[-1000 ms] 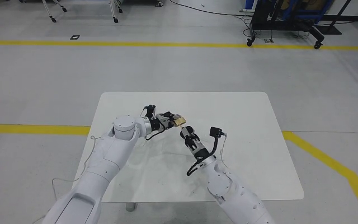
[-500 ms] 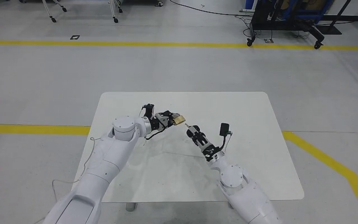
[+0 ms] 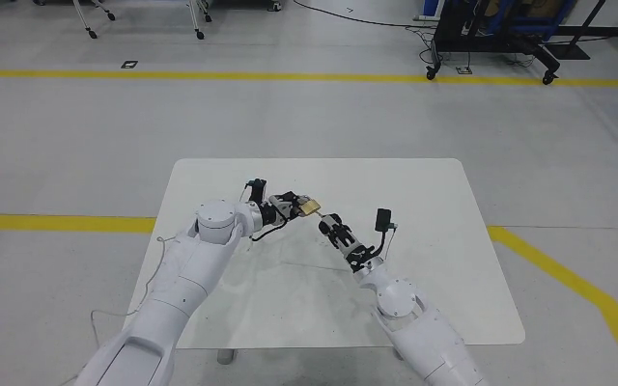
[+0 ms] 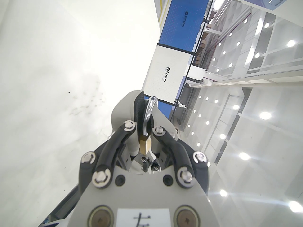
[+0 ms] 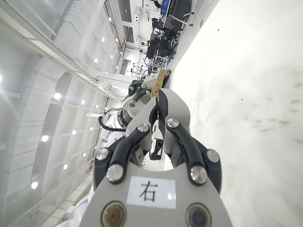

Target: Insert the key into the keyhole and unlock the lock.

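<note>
Right wrist view: the key [image 5: 156,102] presents edge-on as a thin sliver, mostly covered by the pads [image 5: 163,105] of the right gripper [image 5: 159,95]. Whether its tip sits within the keyhole of the lock [image 5: 158,83] cannot be determined, as the keyhole itself is hidden.

Left wrist view: the lock's brass body is largely buried between the jaws of the left gripper [image 4: 144,119], and only a narrow edge and part of the shackle [image 4: 150,107] are exposed.

Top view: the key is a short thin sliver between the right gripper's tip and the lock.

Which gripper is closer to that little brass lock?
Left. The left gripper holds the lock itself; the right gripper, holding the key, is close beside it.
</note>
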Robot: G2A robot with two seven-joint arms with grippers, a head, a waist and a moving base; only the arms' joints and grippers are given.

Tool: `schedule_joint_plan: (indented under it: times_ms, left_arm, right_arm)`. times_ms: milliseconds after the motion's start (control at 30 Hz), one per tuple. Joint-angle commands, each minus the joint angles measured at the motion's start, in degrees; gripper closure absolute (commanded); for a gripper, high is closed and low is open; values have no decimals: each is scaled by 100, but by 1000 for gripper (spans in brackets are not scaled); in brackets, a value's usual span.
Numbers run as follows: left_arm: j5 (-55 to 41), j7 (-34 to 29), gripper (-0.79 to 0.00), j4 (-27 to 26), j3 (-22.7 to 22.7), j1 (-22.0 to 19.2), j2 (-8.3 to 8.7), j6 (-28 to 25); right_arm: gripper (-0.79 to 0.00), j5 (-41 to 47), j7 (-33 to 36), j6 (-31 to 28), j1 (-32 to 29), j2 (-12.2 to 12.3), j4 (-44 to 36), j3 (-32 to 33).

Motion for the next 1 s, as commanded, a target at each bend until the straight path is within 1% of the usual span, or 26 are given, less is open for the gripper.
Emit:
schedule_joint_plan:
  times_ms: [0, 267, 567, 967]
  left_arm:
    - [15, -15, 0, -4, 6, -3, -1, 2]
    - [24, -11, 0, -5, 1, -4, -6, -27]
    - [60, 32, 0, -23, -1, -2, -11, -37]
    - [35, 34, 0, -38, -39, 15, -13, -54]
  right_arm:
    - [0, 24, 12, 7, 26, -9, 24, 1]
    - [0, 11, -14, 119, 110, -57, 68, -60]
    - [0, -326, -337, 291, 97, -116, -17, -207]
    - [0, -397, -271, 345, 106, -174, -45, -304]
